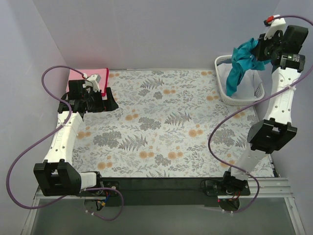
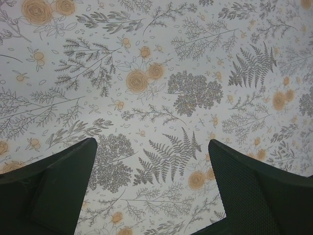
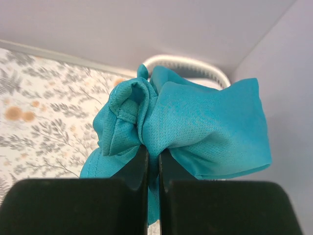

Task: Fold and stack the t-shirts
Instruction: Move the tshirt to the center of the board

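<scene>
**Top view.** I count two arms, four shirts and one basket on a floral table [image 1: 161, 127].
- The left gripper [image 1: 112, 101] hovers near the far-left corner, holding nothing.
- Just behind it lie two folded shirts, one pink [image 1: 77, 75] and one red [image 1: 101, 74]. They touch each other and are partly hidden by the arm. I cannot tell which lies on top.
- The right gripper [image 1: 258, 49] is raised at the far right.
- The third shirt, teal [image 1: 240, 66], hangs bunched from the right gripper. Its lower end drops into the white basket [image 1: 234, 100] in the far-right corner.

**Left wrist view.** I see two dark fingers, one on each side of the frame. The left gripper [image 2: 152, 188] has its jaws spread wide apart and released. Between them shows only the printed cloth of the table, with ferns and orange flowers.

**Right wrist view.** The right gripper [image 3: 153, 166] has its jaws clenched, with only a thin slot between the two fingers. They pinch a gathered fold of the teal shirt [image 3: 195, 127], which billows out above the fingertips in two lobes. One hemmed edge curls over on the left lobe. Behind the shirt I see one arc of the basket rim [image 3: 188, 60], with the table at the left and plain wall above and to the right.
</scene>
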`<state>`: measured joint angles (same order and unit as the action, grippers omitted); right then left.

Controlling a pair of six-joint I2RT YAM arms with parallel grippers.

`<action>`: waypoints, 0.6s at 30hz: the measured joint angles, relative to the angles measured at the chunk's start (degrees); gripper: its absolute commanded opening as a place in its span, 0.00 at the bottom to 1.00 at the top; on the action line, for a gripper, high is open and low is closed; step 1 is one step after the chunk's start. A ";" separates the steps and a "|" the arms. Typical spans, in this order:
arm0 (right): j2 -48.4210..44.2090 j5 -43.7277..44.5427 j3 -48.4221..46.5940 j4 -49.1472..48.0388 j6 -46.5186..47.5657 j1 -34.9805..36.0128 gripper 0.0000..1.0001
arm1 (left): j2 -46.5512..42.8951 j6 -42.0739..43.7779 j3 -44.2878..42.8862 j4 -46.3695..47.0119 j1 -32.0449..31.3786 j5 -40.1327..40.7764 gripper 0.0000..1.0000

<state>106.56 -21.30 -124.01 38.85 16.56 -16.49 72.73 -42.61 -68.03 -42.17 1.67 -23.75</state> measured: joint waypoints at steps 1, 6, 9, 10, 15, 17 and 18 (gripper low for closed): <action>-1.79 -1.51 -1.01 0.02 -0.22 0.00 0.01 | -0.02 -0.02 0.00 -0.02 0.00 0.09 0.98; -8.11 -9.84 -3.85 -0.57 -2.14 0.46 0.01 | -0.11 -0.28 -0.76 -0.26 0.00 0.15 0.98; -12.48 -13.81 -2.51 -3.13 -4.39 1.53 0.01 | -0.20 -0.70 -1.49 -0.28 0.00 0.13 0.98; -14.32 -14.84 -1.46 -4.22 -5.09 2.19 0.01 | -0.20 -0.83 -1.79 -0.35 0.00 0.13 0.98; -23.54 -19.61 5.18 -11.34 -7.43 7.04 0.01 | -0.20 -1.29 -3.19 -0.28 0.00 0.13 0.98; -26.62 -20.79 7.80 -13.03 -7.26 10.25 0.01 | -0.20 -1.36 -3.39 -0.26 0.00 0.11 0.98; -28.39 -20.92 10.12 -14.14 -6.75 12.24 0.01 | -0.20 -1.38 -3.39 -0.28 0.00 0.11 0.98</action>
<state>78.17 -42.22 -113.89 24.71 9.80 -4.25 72.53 -43.99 -71.42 -42.46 1.67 -23.64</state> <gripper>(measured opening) 0.058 0.982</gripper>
